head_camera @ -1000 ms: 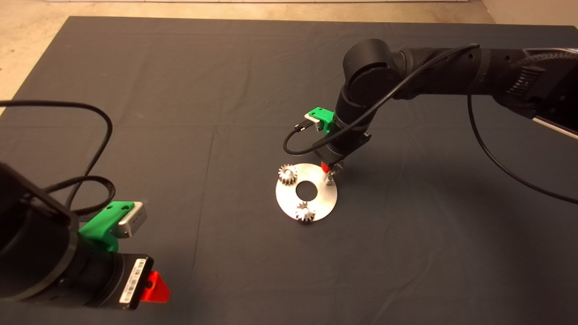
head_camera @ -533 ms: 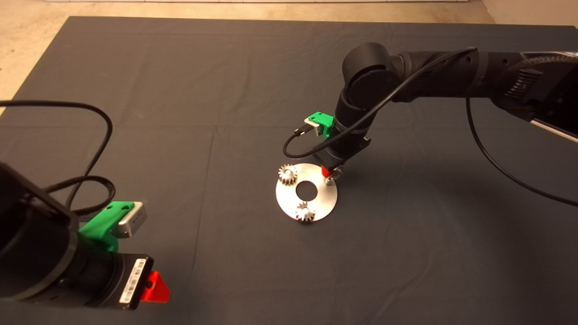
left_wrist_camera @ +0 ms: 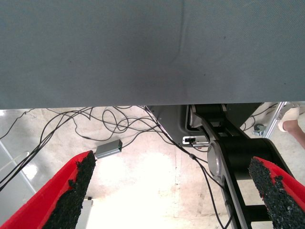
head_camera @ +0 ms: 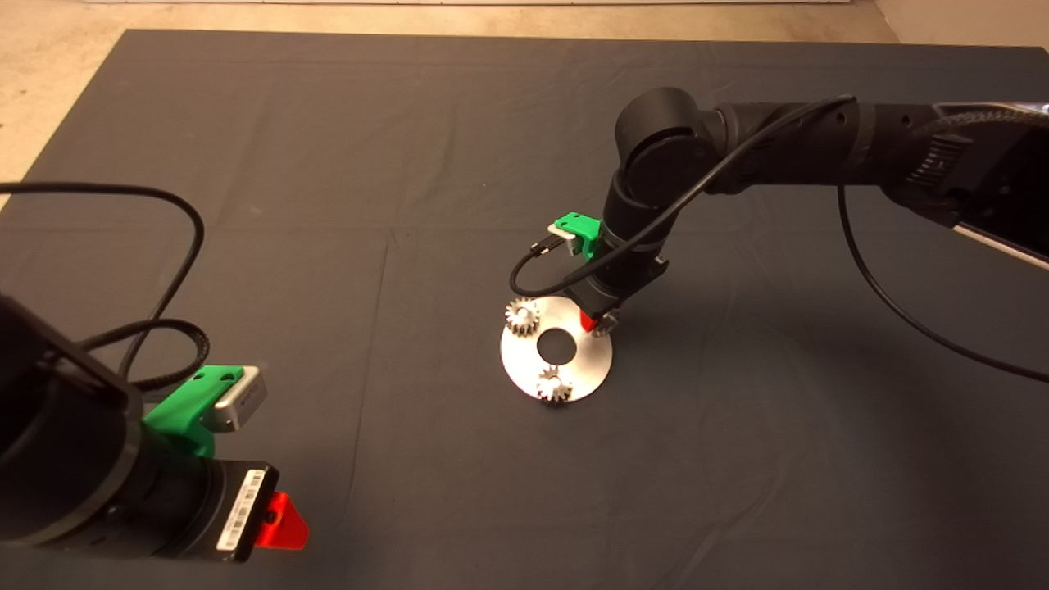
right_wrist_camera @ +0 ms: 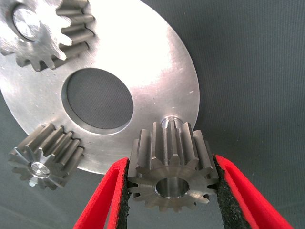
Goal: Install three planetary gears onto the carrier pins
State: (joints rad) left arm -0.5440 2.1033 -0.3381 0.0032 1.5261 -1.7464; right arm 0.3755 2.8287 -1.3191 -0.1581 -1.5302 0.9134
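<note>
A flat silver disc (head_camera: 574, 365) (right_wrist_camera: 157, 81) with a large centre hole lies mid-mat. Two planetary gears sit on its carrier pins: one at the far left (head_camera: 522, 315) (right_wrist_camera: 40, 157), one at the near rim (head_camera: 555, 385) (right_wrist_camera: 45, 33). My right gripper (head_camera: 597, 324) (right_wrist_camera: 171, 191) is shut on the third gear (right_wrist_camera: 170, 169) (head_camera: 605, 326), holding it just above the disc's right-hand pin (right_wrist_camera: 170, 119), whose top shows beyond the gear. My left gripper (head_camera: 274, 520) (left_wrist_camera: 174, 191) waits open at the lower left, off the mat's near edge.
The dark mat (head_camera: 328, 164) lies bare all round the disc. The left wrist view shows the mat's edge (left_wrist_camera: 143, 102), floor cables (left_wrist_camera: 119, 121), the robot's base (left_wrist_camera: 228, 157) and a person's shoe (left_wrist_camera: 290, 114).
My right gripper has come down and slightly left with the gear, now low over the disc's right-hand pin. The left arm has not moved.
</note>
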